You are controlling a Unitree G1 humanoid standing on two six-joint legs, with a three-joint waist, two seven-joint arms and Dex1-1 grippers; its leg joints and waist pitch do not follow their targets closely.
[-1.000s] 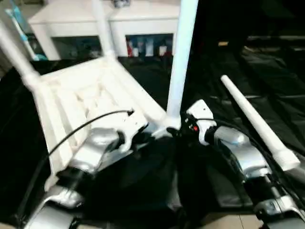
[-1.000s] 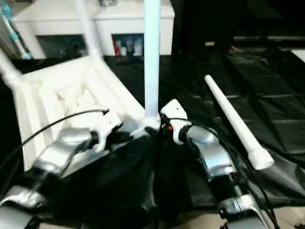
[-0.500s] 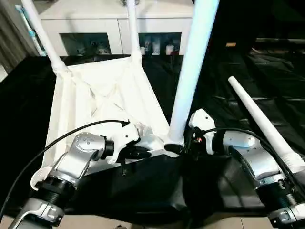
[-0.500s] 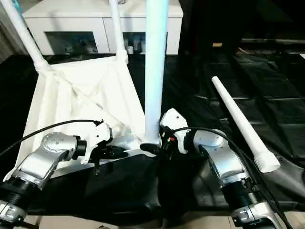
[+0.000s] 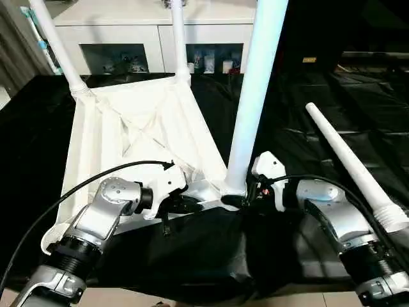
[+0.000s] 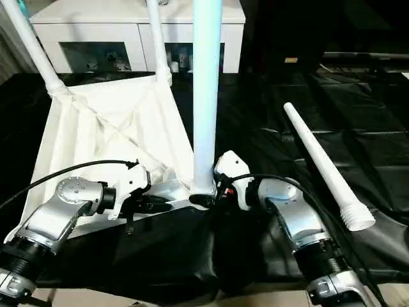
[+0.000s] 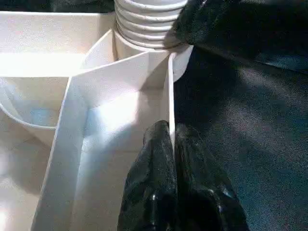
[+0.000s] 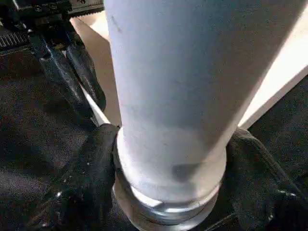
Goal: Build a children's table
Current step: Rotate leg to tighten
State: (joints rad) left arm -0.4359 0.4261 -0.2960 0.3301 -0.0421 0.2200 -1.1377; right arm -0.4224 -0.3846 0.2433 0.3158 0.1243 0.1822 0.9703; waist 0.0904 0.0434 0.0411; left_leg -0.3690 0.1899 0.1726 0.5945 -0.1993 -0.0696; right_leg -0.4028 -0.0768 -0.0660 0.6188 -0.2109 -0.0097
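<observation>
The white table top point(image 5: 128, 137) lies upside down on the black cloth, ribs up. Two legs point(image 5: 56, 46) stand in its far corner sockets. A third leg point(image 5: 252, 102) stands upright in the near right socket. My right gripper point(image 5: 241, 194) is shut around the flared base of that third leg point(image 8: 168, 144), a finger point(image 8: 84, 185) on each side. My left gripper point(image 5: 185, 206) is shut on the top's near rim point(image 7: 169, 96), pinching the thin wall just beside that socket. A fourth leg point(image 5: 351, 166) lies loose on the cloth to the right.
A white cabinet with glass doors point(image 5: 153, 38) stands behind the table top. Black cloth point(image 5: 319, 102) point(image 5: 204, 256) covers the whole work surface and bunches up in front of my grippers.
The view steadied and shifted between the earliest frames and now. Both grippers keep their grips; the upright leg stands slightly straighter in the near right socket.
</observation>
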